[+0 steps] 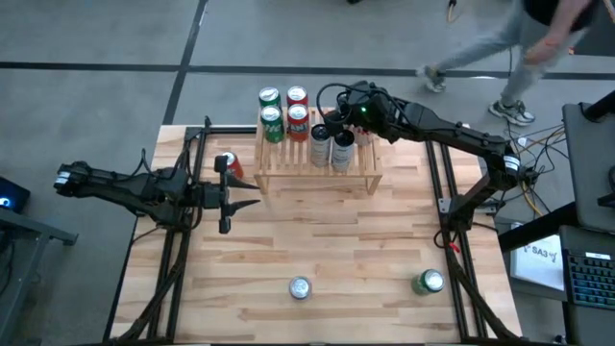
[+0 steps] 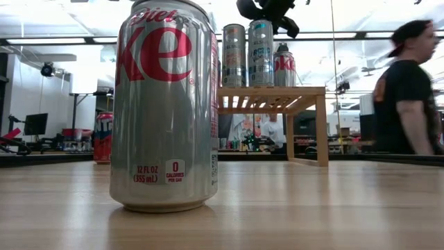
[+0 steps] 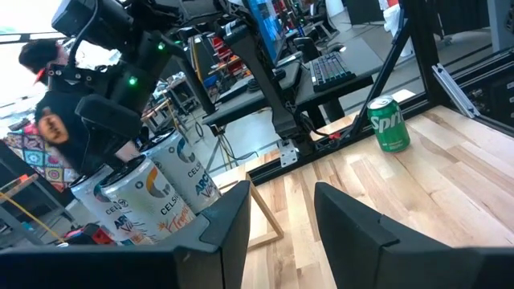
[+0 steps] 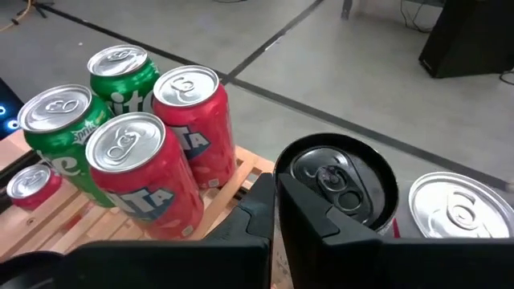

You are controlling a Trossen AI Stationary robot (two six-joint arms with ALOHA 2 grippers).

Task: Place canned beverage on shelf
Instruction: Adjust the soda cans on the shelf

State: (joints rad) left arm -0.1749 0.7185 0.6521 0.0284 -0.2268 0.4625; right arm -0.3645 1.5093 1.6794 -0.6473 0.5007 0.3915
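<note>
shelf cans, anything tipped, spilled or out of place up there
Nothing stands out. The cans on the shelf stand upright: green cans and red cans at one end, silver cans beside them. No spill shows. The right claw hovers shut above them.

We see the wood table [image 1: 336, 240] carrying the shelf [image 1: 317, 171], three loose cans, cans atop it below the right jaws.

In the low view the Diet Coke can [image 2: 166, 104] fills the foreground; its top meets the picture's upper edge and it hides the left part of the shelf [image 2: 274, 97]. The right gripper [image 1: 332, 120] is cut off at the top there. A person [image 1: 519, 48] walking past is blurred and cropped in the high view. The small red can [image 1: 227, 165] beside the shelf is too small to read, possibly a soda.
</note>
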